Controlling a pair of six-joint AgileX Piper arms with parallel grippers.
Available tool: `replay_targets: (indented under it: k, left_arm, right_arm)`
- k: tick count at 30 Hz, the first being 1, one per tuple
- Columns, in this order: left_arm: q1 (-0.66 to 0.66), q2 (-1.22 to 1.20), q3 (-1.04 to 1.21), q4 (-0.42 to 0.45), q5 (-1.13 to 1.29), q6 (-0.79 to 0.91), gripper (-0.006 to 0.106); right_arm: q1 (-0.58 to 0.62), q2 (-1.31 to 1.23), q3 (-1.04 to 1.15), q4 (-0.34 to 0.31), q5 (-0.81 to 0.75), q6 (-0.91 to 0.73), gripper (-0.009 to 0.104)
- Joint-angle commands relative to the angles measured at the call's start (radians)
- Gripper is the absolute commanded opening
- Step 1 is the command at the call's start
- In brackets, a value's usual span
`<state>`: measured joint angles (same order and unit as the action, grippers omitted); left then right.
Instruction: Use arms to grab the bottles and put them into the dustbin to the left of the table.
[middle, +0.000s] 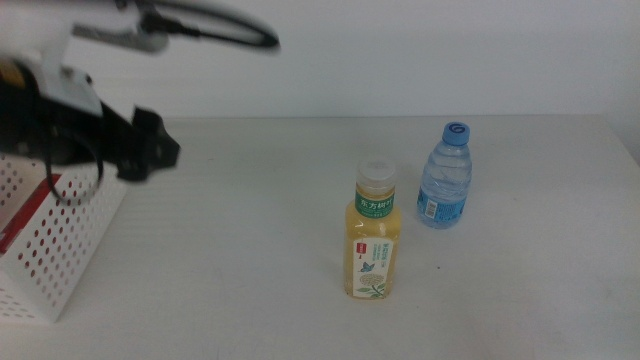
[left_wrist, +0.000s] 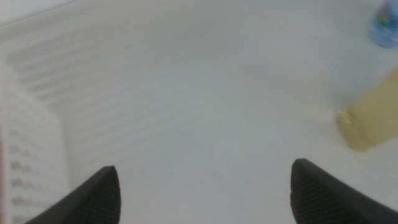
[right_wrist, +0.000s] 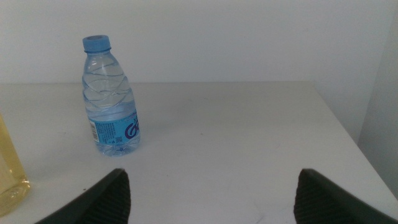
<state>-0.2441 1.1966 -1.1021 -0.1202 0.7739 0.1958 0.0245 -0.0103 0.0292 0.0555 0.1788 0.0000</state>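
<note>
Far left in the middle view, at about nine o'clock: white perforated dustbin (middle: 60, 250) on the surface (middle: 250, 280), something red showing through its holes. Above the dustbin's rim, the left pincer (middle: 150, 150), dark, hanging empty; in the left wrist view (left_wrist: 202, 186) jaws spread wide over bare surface, dustbin wall (left_wrist: 25, 162) blurred at one side. Near centre, slightly toward five o'clock: yellow tea bottle (middle: 373, 235), upright, green label, white cap, untouched. At two o'clock from it, just beside but apart: clear water bottle (middle: 445, 177), upright, blue cap. Right pincer (right_wrist: 211, 193) out of the middle view; in the right wrist view jaws wide apart, holding nothing, water bottle (right_wrist: 111, 99) standing ahead of it and an edge of the tea bottle (right_wrist: 9, 168) close by.
</note>
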Motion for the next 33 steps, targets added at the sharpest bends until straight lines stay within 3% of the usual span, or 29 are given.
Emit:
replay_targets:
  k: [1, 20, 33]
  left_arm:
    - [-0.048, -0.075, 0.053, -0.022, -0.131, -0.013, 0.09]
    - [-0.342, -0.313, 0.617, -0.051, -0.675, -0.014, 0.09]
    - [-0.44, -0.344, 0.81, -0.068, -0.901, -0.014, 0.09]
  right_arm:
    - [-0.006, -0.027, -0.009, -0.009, -0.076, -0.012, 0.072]
    - [-0.006, -0.027, -0.009, -0.009, -0.076, -0.012, 0.072]
    - [-0.006, -0.027, -0.009, -0.009, -0.076, -0.012, 0.072]
